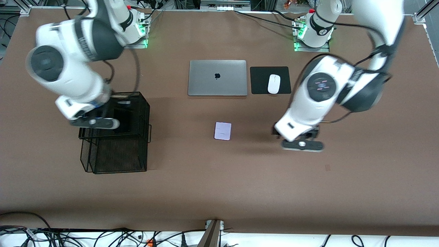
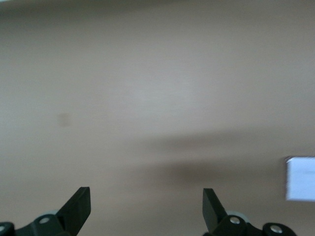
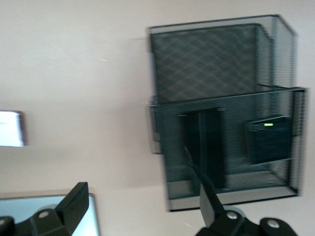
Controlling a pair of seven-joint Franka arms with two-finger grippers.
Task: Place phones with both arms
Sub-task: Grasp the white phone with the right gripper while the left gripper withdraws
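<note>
The left arm (image 1: pixel 346 82) reached down from its base, elbow bent, its tool (image 1: pixel 302 145) high over the bare bench with its fingers (image 2: pixel 78 209) spread wide and empty. The right arm (image 1: pixel 68 61) bent down likewise, its tool (image 1: pixel 97 122) hanging with fingers (image 3: pixel 74 206) apart, holding nothing.

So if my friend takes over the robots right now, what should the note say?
Left gripper: fingers open, empty, over bare table beside the lavender phone.
Right gripper: fingers open, empty, over the black mesh basket.
Done: the long black phone and the small black flip phone are in the basket.
Left: the lavender phone lies on the table, nearer the front camera than the laptop.
</note>
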